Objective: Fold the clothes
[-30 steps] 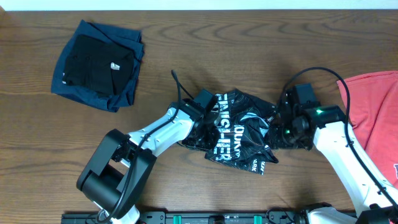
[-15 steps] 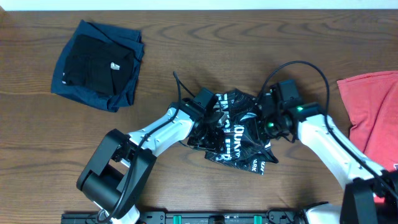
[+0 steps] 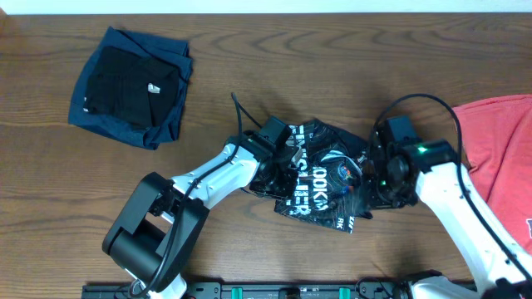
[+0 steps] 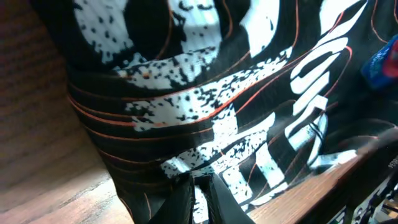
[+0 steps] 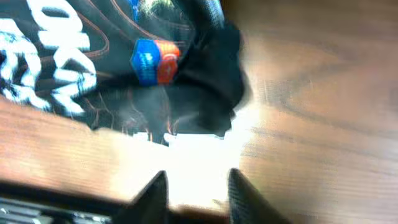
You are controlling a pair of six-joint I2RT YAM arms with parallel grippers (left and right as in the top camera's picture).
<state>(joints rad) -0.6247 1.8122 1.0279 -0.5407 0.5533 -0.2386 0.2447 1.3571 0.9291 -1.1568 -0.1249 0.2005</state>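
Note:
The black jersey (image 3: 320,178) with white lettering and thin orange lines lies bunched at the table's middle. My left gripper (image 3: 281,162) is at its left edge. In the left wrist view that gripper (image 4: 199,190) is shut on a fold of the jersey (image 4: 205,93), with speckled cloth pinched between the fingers (image 4: 180,199). My right gripper (image 3: 371,174) stands at the jersey's right edge. In the right wrist view it (image 5: 196,186) is open over bare wood, a little short of the black hem (image 5: 205,106). A blue and orange tag (image 5: 152,59) shows on the cloth.
A folded navy and black pile (image 3: 129,87) sits at the far left. A red T-shirt (image 3: 499,158) lies at the right edge, close behind my right arm. Bare wooden table (image 3: 249,50) stretches along the back and the front.
My right gripper reached left onto the jersey, then drew back right and let go. The left gripper closed on the cloth, and the jersey's right side now lies a little flatter.

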